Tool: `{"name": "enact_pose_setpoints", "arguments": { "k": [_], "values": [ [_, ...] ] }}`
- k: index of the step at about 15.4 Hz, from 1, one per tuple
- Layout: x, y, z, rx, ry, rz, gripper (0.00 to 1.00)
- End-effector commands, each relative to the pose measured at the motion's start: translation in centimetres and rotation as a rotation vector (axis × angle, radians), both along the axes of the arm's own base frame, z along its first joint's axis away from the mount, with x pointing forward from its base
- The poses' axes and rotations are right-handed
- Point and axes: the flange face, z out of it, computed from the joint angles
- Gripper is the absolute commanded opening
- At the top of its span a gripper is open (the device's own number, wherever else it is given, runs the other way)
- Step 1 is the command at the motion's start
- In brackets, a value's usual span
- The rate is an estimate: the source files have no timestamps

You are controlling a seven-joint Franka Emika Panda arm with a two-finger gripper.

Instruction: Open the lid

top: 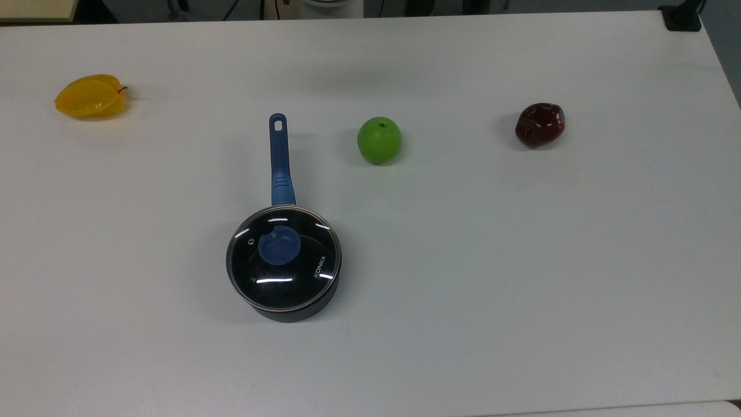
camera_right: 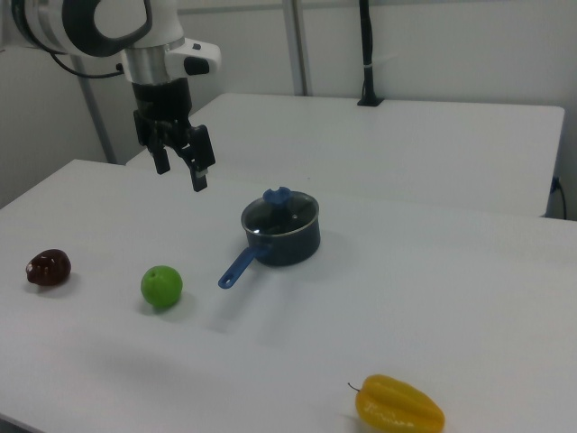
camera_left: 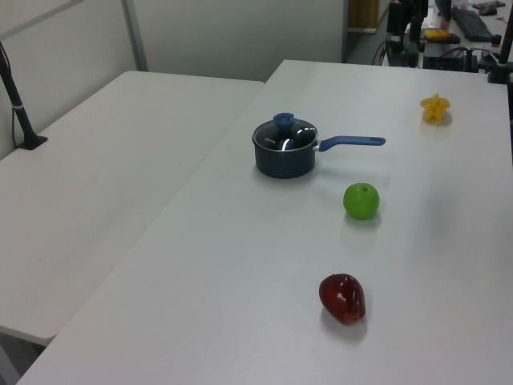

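The lid (top: pixel 283 263) is a round glass disc with a metal rim, a blue centre knob and white "KONKA" lettering. It sits flat on a black saucepan (top: pixel 295 310) whose long blue handle (top: pixel 279 159) points to the top view's top. The same lid (camera_left: pixel 286 133) (camera_right: pixel 280 209) sits closed on the pan in the left view and the right view. My gripper (camera_right: pixel 181 171) hangs open in the air, high above the table, to the right view's left of the pan and well apart from it. Nothing is between its fingers.
A green apple (top: pixel 379 139) lies close to the pan handle's right in the top view. A dark red fruit (top: pixel 539 124) lies farther right, a yellow star fruit (top: pixel 91 96) at the far left. A black post base (top: pixel 682 17) stands at the table's far right corner.
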Motion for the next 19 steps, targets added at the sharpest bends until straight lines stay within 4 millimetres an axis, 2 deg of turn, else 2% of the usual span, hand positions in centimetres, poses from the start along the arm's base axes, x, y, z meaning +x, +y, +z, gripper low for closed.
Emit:
{"name": "enact_pose_setpoints", "arguments": {
  "k": [1,11,19],
  "values": [
    [-0.24,-2.43,0.19,0.015,-0.013,-0.019,1.00],
    [-0.19,-2.47,0.22,0.020,-0.018,-0.032,1.00],
    [0.68,-2.15,0.09,0.043,-0.058,-0.038,1.00]
  ]
}}
